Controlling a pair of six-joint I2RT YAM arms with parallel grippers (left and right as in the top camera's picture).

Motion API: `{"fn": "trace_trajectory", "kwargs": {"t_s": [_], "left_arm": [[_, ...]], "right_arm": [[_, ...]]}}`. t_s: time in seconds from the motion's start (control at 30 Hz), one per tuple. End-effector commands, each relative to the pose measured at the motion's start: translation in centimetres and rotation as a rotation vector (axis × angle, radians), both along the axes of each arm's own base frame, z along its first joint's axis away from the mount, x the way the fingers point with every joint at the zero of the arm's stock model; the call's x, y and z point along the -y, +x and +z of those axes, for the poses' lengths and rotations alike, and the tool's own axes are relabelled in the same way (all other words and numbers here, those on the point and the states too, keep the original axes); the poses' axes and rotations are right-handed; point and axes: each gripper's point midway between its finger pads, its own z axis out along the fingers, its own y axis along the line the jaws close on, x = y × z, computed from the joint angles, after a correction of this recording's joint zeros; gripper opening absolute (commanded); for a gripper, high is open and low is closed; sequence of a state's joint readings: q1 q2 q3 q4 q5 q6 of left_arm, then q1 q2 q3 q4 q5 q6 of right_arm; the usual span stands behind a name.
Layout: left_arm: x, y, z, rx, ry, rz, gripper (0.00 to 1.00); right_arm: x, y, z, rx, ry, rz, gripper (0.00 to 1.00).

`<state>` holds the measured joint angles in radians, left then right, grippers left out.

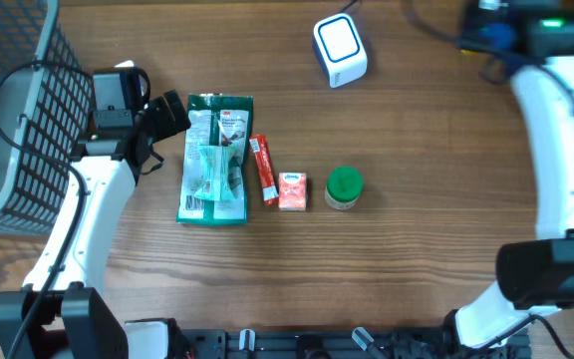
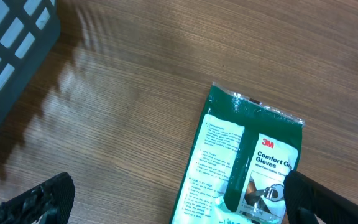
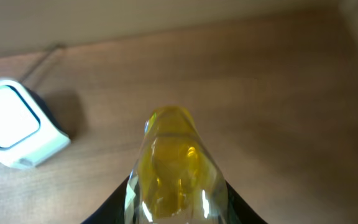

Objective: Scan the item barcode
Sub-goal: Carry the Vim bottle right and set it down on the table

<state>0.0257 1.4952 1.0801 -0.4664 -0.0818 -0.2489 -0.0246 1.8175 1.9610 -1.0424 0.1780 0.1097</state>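
Overhead, worktop: wood, with a black mesh basket at its left edge.
Overhead, scanner: white with a blue rim, near the middle of the far edge.
Overhead, goods: gloves pack, red stick packet, orange carton and green-lidded jar lie side by side mid-worktop.
Overhead, left gripper: by the gloves pack's far left corner.
Overhead, right arm: reaches toward the far right corner; its load is not discernible here.
Left wrist, left gripper: fingers spread wide and empty, above bare wood and the gloves pack.
Right wrist, right gripper: clamped on a clear bottle of yellow liquid.
Right wrist, bottle: held over the worktop, with the scanner apart from it, off to one side.
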Motion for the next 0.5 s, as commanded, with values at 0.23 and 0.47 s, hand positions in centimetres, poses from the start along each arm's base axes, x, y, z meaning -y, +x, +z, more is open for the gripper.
{"fn": "trace_trajectory", "kwargs": {"t_s": [0.23,0.47], "left_arm": [[-0.3,0.2,0.5,0.011,0.013,0.003,1.00],[-0.3,0.2,0.5,0.012,0.013,0.003,1.00]], "right_arm": [[7.4,-6.7,-11.3,-0.300,0.319,-0.266,0.35],[10.4,-11.5,-17.2,-0.420,0.203,-0.593,0.30]]}}
